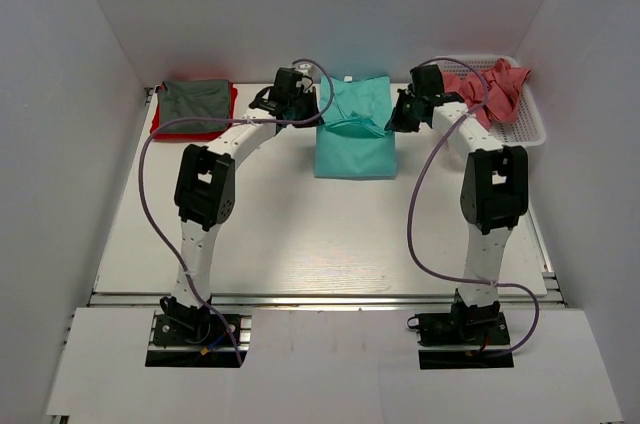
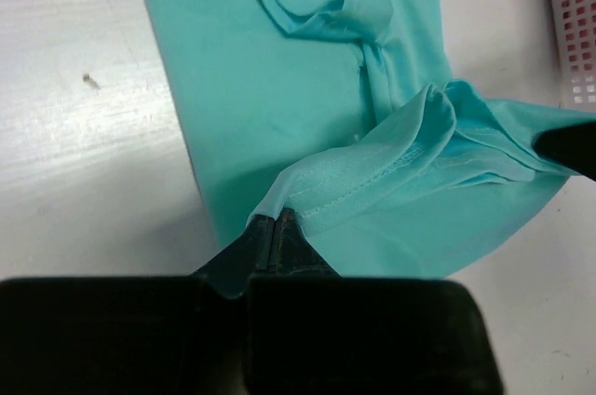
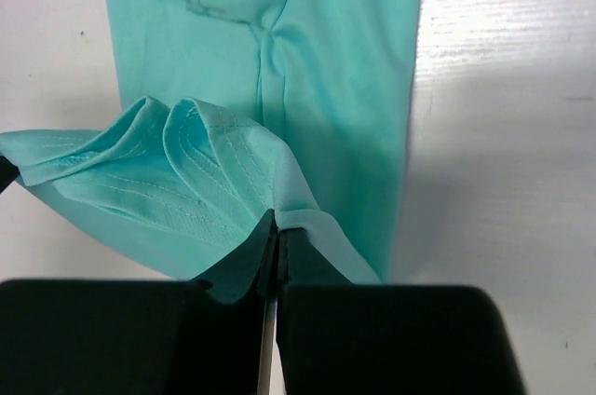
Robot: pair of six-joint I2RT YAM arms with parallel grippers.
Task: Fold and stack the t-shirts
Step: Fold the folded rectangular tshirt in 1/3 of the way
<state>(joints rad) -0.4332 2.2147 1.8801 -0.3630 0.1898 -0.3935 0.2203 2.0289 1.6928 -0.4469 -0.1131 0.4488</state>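
The teal-green t-shirt (image 1: 355, 139) lies partly folded at the back middle of the table. My left gripper (image 1: 300, 107) is shut on its left side, pinching a hem (image 2: 354, 181) lifted off the table. My right gripper (image 1: 402, 116) is shut on its right side, holding a bunched hem (image 3: 200, 171). A dark grey t-shirt (image 1: 195, 99) lies folded on a bright red t-shirt (image 1: 170, 127) at the back left. Salmon-pink t-shirts (image 1: 490, 89) lie crumpled in the basket at the back right.
A white plastic mesh basket (image 1: 530, 124) stands at the back right; its corner shows in the left wrist view (image 2: 573, 22). White walls close in the table on three sides. Purple cables loop from both arms.
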